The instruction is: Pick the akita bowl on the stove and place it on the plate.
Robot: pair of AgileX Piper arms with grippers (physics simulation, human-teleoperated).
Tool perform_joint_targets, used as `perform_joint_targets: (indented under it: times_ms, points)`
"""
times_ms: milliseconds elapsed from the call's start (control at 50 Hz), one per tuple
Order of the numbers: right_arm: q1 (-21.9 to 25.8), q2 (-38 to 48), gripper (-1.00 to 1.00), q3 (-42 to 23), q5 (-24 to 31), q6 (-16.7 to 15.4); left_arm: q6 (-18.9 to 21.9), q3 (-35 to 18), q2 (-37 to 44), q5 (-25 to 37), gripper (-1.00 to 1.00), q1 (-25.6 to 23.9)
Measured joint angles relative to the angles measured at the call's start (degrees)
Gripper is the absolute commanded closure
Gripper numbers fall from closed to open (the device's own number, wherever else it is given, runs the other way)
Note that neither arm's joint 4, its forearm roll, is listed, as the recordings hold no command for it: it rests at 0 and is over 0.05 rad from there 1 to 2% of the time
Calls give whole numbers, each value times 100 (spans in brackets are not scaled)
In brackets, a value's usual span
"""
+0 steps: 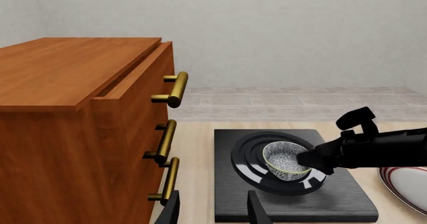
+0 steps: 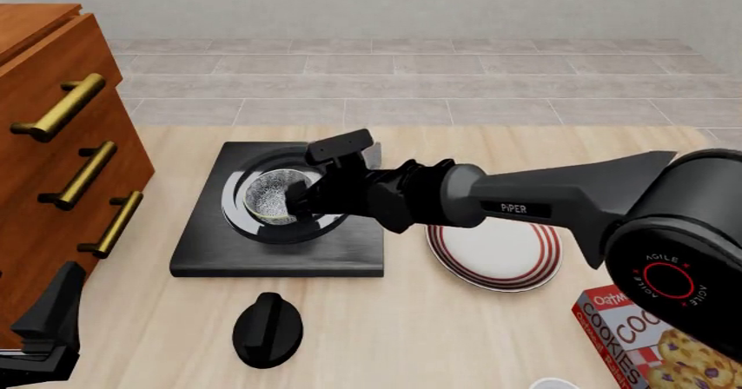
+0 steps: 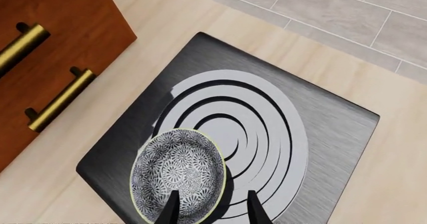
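The akita bowl (image 3: 179, 174), dark outside and speckled inside, sits on the stove (image 3: 327, 129) at the edge of the burner rings. My right gripper (image 3: 213, 209) is open, with one finger over the bowl's inside and the other outside its rim. In the front view the bowl (image 2: 278, 195) is on the stove (image 2: 347, 254), and the right gripper (image 2: 304, 202) reaches it from the right. The red-ringed plate (image 2: 499, 272) lies right of the stove, partly under the right arm. My left gripper (image 1: 213, 211) is open and empty, well short of the bowl (image 1: 287, 159).
A wooden drawer cabinet (image 2: 47, 146) with brass handles stands left of the stove. A black round knob (image 2: 269, 328) lies on the table in front of the stove. A cookie box (image 2: 649, 337) is at the front right corner.
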Motion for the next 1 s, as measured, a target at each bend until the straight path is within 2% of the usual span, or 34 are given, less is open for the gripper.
perform_joint_targets:
  times_ms: [600, 620, 840, 1000]
  points:
    - [63, 457, -100, -159, -100, 230, 0, 0, 0, 0, -100, 0]
    - [61, 460, 100, -161, -104, 239, 0, 0, 0, 0, -100, 0]
    - [85, 372, 100, -224, -150, 259, 0, 0, 0, 0, -100, 0]
    - [35, 201, 100, -117, -106, 114, 0, 0, 0, 0, -100, 0]
